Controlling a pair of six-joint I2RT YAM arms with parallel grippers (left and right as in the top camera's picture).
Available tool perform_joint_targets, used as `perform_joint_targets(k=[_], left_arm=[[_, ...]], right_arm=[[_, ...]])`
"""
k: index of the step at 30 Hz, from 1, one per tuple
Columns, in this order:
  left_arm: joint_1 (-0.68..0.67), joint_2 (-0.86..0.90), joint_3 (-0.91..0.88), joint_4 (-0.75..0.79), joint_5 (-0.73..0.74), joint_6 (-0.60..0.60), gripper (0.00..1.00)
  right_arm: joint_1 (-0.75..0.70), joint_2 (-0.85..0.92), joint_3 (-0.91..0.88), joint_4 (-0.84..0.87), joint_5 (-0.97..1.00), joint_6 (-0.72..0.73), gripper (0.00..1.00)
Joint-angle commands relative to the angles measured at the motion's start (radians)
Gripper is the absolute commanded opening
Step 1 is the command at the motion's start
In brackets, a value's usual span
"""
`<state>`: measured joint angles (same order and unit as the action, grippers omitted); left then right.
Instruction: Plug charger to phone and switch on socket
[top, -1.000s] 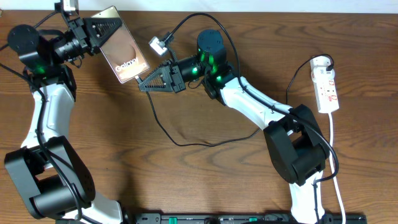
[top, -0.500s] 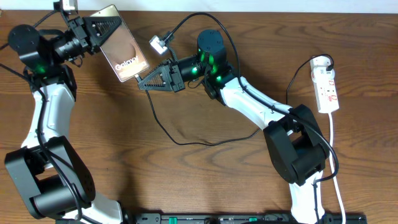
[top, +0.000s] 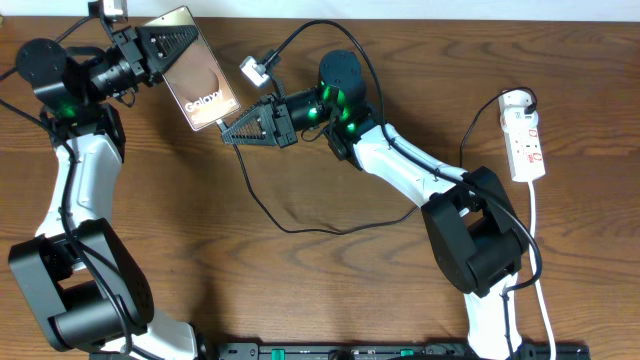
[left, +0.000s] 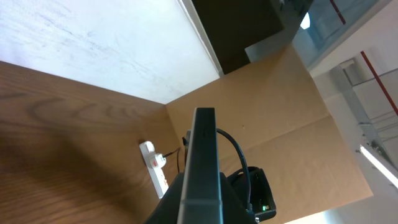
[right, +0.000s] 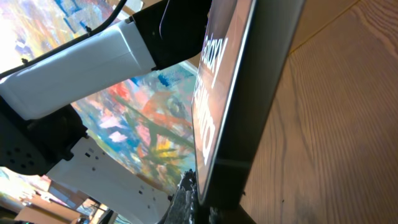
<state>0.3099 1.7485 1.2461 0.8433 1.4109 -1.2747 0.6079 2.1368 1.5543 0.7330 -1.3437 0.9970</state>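
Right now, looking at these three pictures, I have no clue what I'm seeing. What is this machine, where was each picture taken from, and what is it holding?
It is a robot with two jointed arms, each ending in a two-finger gripper. The wide picture looks straight down on a wooden table. The other two come from small cameras on the wrists, so they look along the fingers. The left gripper is shut on a phone, held tilted with lettering on its screen. The right gripper is shut at the phone's lower edge, seemingly on the tip of the thin black charger, whose cable loops across the table. At the far right lies a white socket strip. The left wrist picture shows the phone edge-on. The right wrist picture shows its bottom edge very close.
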Motion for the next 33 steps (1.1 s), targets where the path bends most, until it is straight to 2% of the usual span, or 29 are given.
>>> perform_joint_targets(k=[1,14,33], left_arm=[[-0.022,-0.016,0.018,0.008,0.103,0.037,0.07],[-0.023,-0.016,0.018,0.008,0.036,0.044,0.07],[-0.066,-0.016,0.018,0.008,0.036,0.067,0.07]], right_arm=[[-0.028,-0.005,0.014,0.019,0.178,0.013,0.01],[-0.029,-0.005,0.014,0.015,0.249,0.039,0.01],[-0.033,-0.005,0.014,0.015,0.333,0.046,0.01]])
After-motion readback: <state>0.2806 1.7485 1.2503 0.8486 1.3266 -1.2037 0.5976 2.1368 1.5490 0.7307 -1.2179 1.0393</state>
